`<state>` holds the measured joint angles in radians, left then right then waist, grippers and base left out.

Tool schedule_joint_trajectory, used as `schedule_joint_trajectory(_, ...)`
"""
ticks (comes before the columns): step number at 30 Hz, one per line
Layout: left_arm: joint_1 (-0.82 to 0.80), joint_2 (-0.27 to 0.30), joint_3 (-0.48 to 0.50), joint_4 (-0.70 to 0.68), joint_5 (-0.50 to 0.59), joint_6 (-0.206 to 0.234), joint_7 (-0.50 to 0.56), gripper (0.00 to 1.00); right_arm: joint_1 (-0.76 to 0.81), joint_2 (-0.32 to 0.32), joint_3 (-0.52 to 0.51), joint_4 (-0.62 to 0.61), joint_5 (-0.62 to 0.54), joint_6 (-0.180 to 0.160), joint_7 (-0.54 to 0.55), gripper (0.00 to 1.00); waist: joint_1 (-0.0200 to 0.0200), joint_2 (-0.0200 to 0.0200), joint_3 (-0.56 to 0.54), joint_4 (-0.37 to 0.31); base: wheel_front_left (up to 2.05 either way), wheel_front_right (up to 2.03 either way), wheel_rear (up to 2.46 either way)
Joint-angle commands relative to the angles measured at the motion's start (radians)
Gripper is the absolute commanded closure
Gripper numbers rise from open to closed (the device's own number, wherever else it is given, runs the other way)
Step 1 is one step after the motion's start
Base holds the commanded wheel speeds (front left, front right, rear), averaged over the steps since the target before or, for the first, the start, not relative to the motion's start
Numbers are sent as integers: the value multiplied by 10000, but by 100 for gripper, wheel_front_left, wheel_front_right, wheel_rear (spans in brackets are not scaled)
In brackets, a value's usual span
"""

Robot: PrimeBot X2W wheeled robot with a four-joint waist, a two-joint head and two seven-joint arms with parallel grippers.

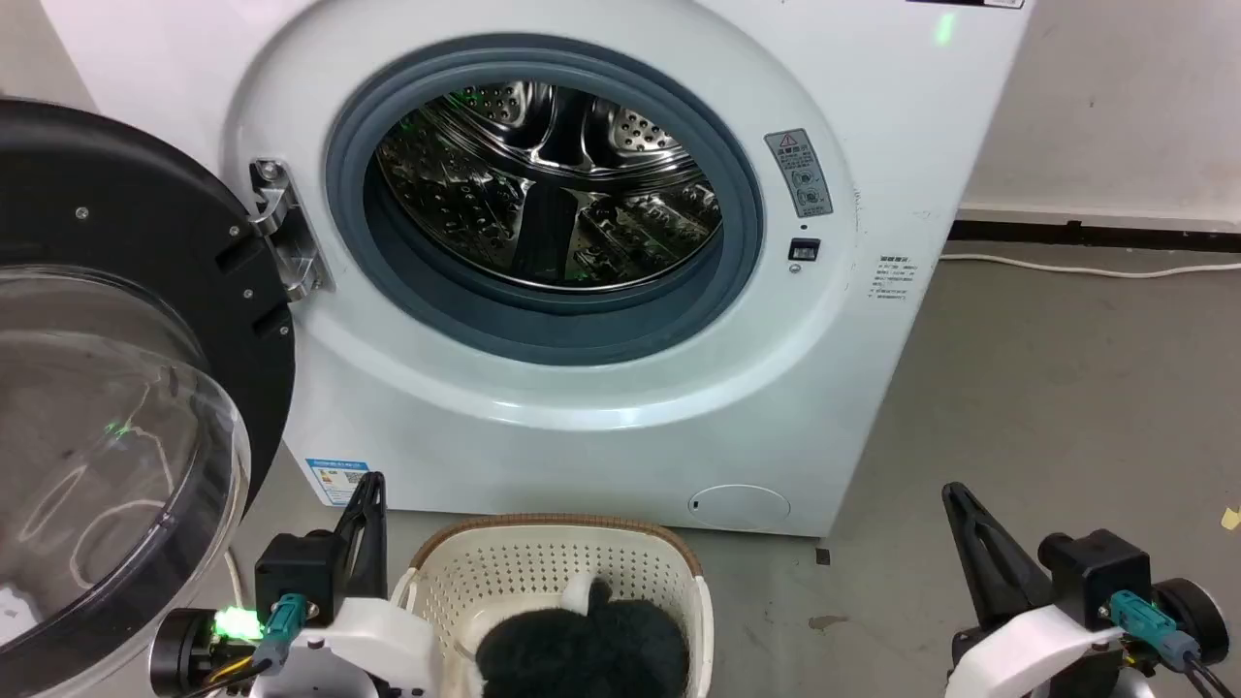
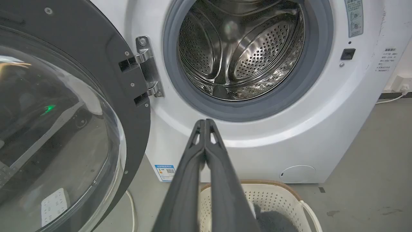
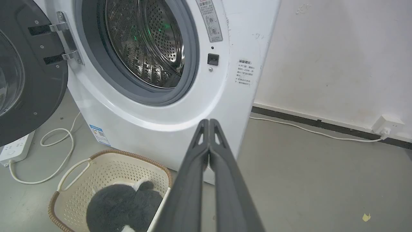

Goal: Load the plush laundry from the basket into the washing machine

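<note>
One white washing machine (image 1: 873, 145) with one round door (image 1: 145, 242), one metal hinge (image 1: 281, 233), one steel drum (image 1: 543, 194) and one round cap (image 1: 739, 506) low on its front. Three stickers on the machine: one grey warning label (image 1: 802, 173), one block of small print (image 1: 894, 278), one blue-and-white label (image 1: 336, 480). One basket (image 1: 543, 572) containing one bundle of plush laundry (image 1: 582, 650). Two grippers, the left gripper (image 2: 205, 121) and the right gripper (image 3: 209, 120), each with two long dark fingers. One power strip (image 3: 14, 149), one wall socket (image 3: 388, 124), and two white cords, one looped (image 3: 64, 151) and one along the wall (image 3: 305, 130).
</note>
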<state>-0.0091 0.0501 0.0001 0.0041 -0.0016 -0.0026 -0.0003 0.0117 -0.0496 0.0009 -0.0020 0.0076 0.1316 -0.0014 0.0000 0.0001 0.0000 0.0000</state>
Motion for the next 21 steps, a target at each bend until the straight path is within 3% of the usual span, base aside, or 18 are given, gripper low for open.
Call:
schedule_joint_trajectory(1, 91, 1, -1, -41, 16, 26, 3, 100, -117, -6, -9, 20, -76, -9, 14, 100, 0, -1, 0, 0, 0, 0, 0)
schedule_joint_trajectory(21, 91, 1, -1, -41, 16, 26, 3, 100, -117, -6, -9, 20, -76, -9, 14, 100, 0, -1, 0, 0, 0, 0, 0)
